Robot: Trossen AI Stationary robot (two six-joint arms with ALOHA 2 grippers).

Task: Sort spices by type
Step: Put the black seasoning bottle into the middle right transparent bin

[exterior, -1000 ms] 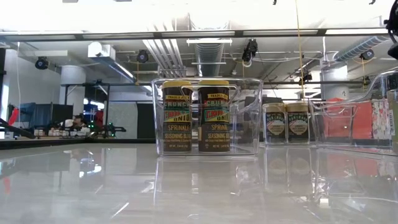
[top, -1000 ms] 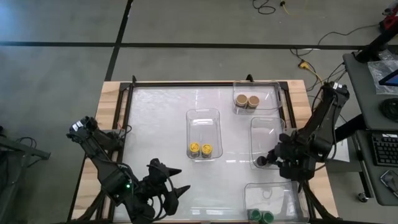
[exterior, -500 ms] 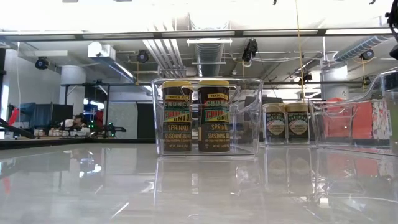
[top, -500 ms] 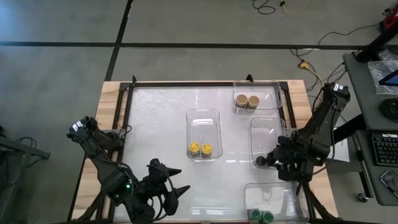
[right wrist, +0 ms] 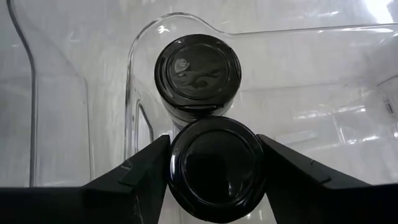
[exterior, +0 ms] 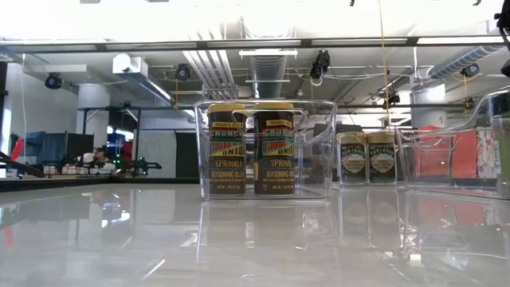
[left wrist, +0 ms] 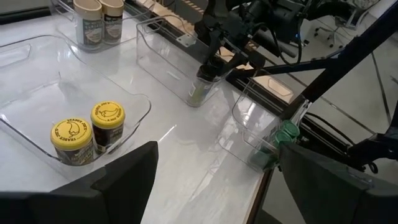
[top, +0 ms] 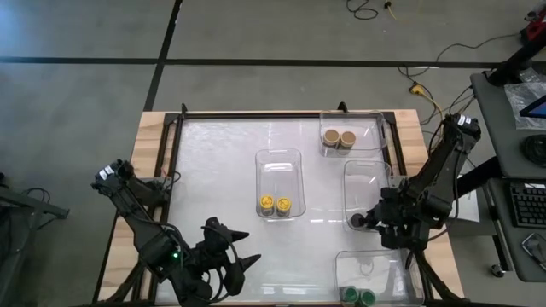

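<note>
Right wrist view, right gripper (right wrist: 214, 171) pointing down into clear tray (right wrist: 134, 93), flanking black-lidded jar (right wrist: 216, 168), contact unclear

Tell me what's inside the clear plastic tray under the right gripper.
Two black-lidded spice jars stand side by side in the clear plastic tray; the nearer one sits between the right gripper fingers. The lids hide both jars' labels and contents.

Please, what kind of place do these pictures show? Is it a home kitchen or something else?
Not a home kitchen; probably a robotics lab or workshop. The low view shows bare ceiling ducts and lights above an open hall. The high view shows loose cables on a concrete floor and a desk with a keyboard beside the table.
</note>
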